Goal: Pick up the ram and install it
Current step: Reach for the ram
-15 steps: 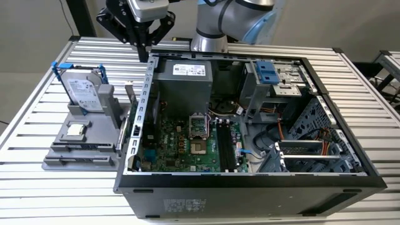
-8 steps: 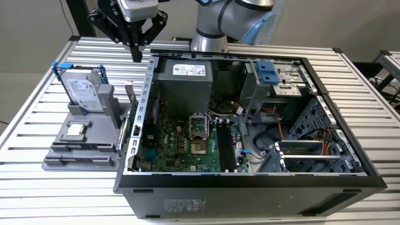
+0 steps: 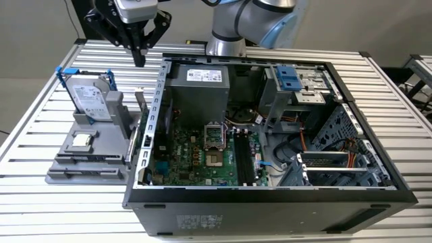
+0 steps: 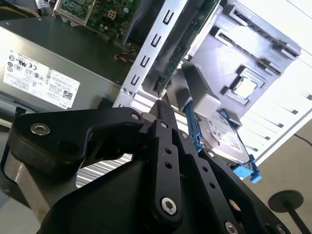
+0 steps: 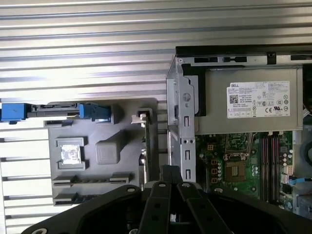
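The ram (image 3: 134,139) sits in the long low slots at the front of the grey holder (image 3: 81,164), beside the open computer case on the exterior view's left. The expansion card beside the case appears edge-on in the first wrist view (image 5: 145,151) and as a green board in the second wrist view (image 4: 187,44). My gripper (image 3: 139,59) hangs well above the far end of the holder, touching neither it nor the ram. Its black fingers (image 4: 163,122) are pressed together with nothing between them. The motherboard's long dark memory slots (image 3: 244,157) lie inside the case.
A silver hard drive (image 3: 91,98) in a blue frame stands upright at the back of the holder, with a small square silver chip (image 3: 82,139) in front of it. The case's metal side wall (image 3: 157,101) rises right beside the expansion card. A grey power supply (image 3: 202,86) fills the case's back.
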Controlling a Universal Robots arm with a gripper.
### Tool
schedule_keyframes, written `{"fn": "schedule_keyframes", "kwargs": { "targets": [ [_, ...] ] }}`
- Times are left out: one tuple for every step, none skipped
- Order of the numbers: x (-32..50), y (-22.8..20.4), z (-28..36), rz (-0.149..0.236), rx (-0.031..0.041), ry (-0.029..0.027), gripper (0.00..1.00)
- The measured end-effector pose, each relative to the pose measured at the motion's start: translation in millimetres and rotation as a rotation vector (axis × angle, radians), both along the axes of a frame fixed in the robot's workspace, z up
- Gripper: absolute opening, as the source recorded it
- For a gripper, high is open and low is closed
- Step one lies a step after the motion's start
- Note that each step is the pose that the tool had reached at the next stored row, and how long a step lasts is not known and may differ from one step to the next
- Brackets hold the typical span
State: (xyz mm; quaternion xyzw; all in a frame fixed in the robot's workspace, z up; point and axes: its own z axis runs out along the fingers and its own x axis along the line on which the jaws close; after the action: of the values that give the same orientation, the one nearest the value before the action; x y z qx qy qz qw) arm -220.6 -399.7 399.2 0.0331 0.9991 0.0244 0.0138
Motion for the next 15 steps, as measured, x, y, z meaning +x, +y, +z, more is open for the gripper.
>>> {"fn": "schedule_keyframes", "kwargs": {
  "targets": [
    [-1.8, 0.0, 0.0, 0.000, 0.0000, 0.0000, 0.00],
    [-3.5, 0.0, 0.0, 0.000, -0.0001, 0.0000, 0.00],
    [-5.2, 0.0, 0.0, 0.000, 0.0000, 0.0000, 0.00],
    [-6.9, 0.0, 0.0, 0.000, 0.0000, 0.0000, 0.00],
    [-8.6, 0.0, 0.0, 0.000, 0.0000, 0.0000, 0.00],
    [-10.3, 0.0, 0.0, 0.000, 0.0000, 0.0000, 0.00],
    [-12.1, 0.0, -0.1, 0.000, 0.0001, -0.0001, 0.00],
    [-13.7, 0.0, 0.0, 0.000, 0.0000, -0.0001, 0.00],
    [-15.6, 0.0, 0.0, 0.000, 0.0000, 0.0000, 0.00],
    [-17.3, 0.0, 0.0, 0.000, 0.0000, 0.0000, 0.00],
    [-19.0, 0.0, 0.0, 0.000, 0.0000, 0.0000, 0.00],
    [-20.8, 0.0, 0.0, 0.000, 0.0000, 0.0000, 0.00],
    [-22.7, 0.0, 0.0, 0.000, 0.0000, 0.0000, 0.00],
    [-24.5, 0.0, 0.0, 0.000, 0.0000, 0.0000, 0.00],
    [-26.3, 0.0, 0.0, 0.000, 0.0000, 0.0000, 0.00]
  ]
}}
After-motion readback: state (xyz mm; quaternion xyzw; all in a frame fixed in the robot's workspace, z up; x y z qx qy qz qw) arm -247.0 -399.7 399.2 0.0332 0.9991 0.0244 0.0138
